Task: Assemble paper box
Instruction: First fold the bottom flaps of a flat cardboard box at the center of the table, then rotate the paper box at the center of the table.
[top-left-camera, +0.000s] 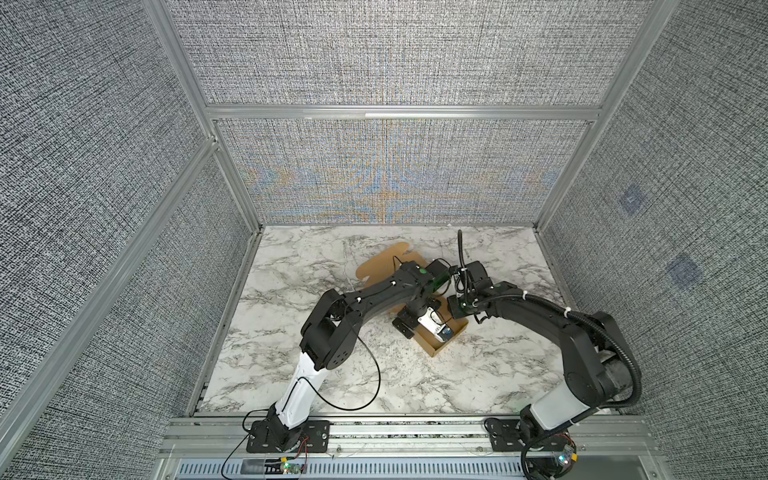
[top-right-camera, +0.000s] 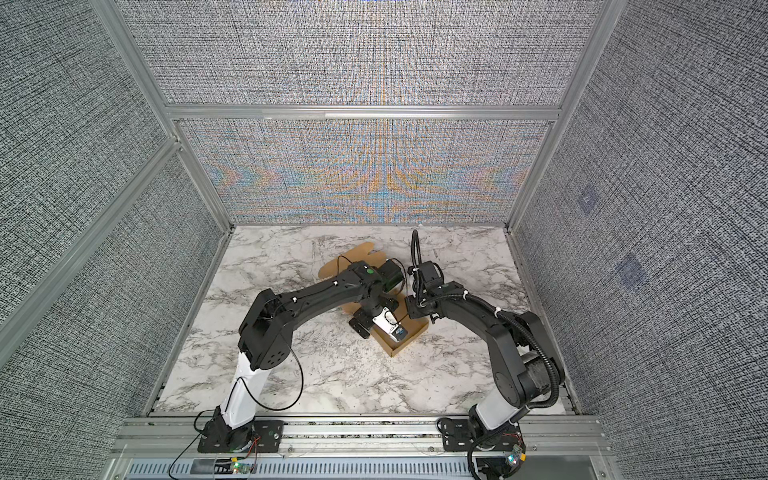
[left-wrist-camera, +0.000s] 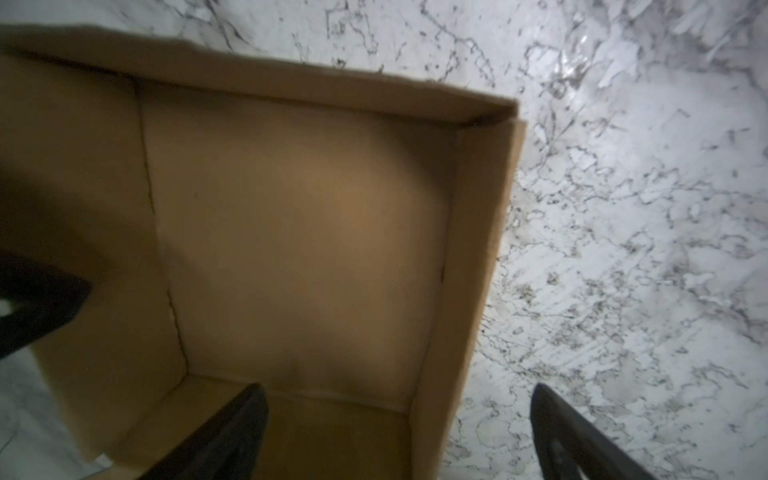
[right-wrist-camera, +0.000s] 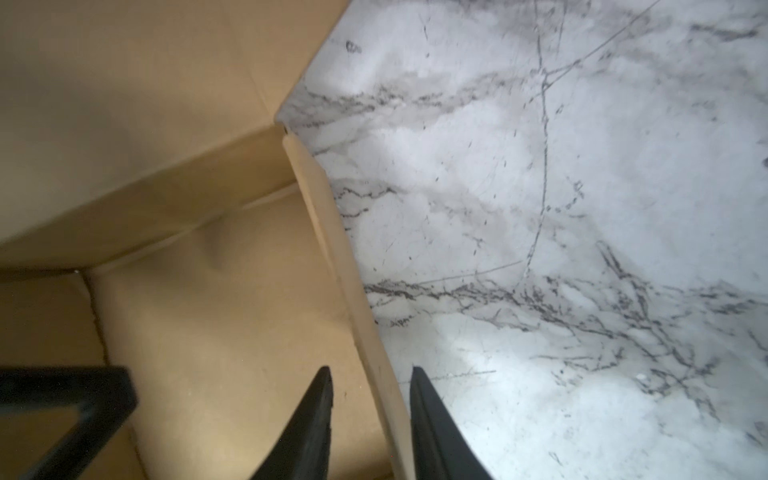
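- Paper box (top-left-camera: 432, 347) lying on marble table (top-left-camera: 316, 257), lower centre of frame in both top views.
- My left pincer (left-wrist-camera: 397, 388) standing spread wide astride a box wall.
- My right pincer (right-wrist-camera: 370, 370) straddling a wall; pinching it or not, I cannot tell.

No text, number, brand or sign is showing clearly enough to be read in any of the views. The paper box (left-wrist-camera: 291, 228) is showing only plain brown cardboard in both wrist views.
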